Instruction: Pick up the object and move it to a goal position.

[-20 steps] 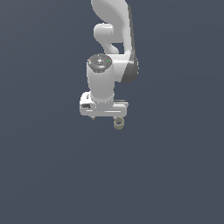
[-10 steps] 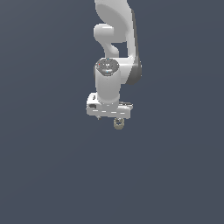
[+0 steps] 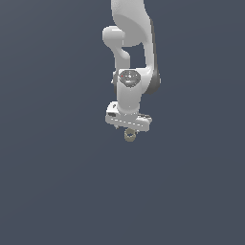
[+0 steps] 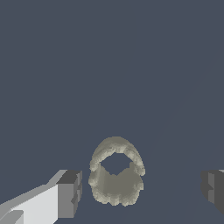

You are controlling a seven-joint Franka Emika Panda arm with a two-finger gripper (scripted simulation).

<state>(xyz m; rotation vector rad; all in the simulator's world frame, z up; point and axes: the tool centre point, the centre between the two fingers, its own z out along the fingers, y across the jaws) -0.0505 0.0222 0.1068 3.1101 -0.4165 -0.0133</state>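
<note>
While the jaws stand wide open, gripping nothing, the object (image 4: 116,175) sits between them, nearer one finger (image 4: 70,194).

Surroundings consist of one uniform dark slate-blue surface (image 3: 52,182), filling both views edge to edge. No seam, horizon or texture discernible. Lighting even; faint paler diagonal streak toward 2 o'clock in wrist view.

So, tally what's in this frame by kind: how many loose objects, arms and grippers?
Tan-grey ring-like object: 1
White robot arm: 1
Gripper: 1, jaws apart either side of the object
Total: 3
</note>
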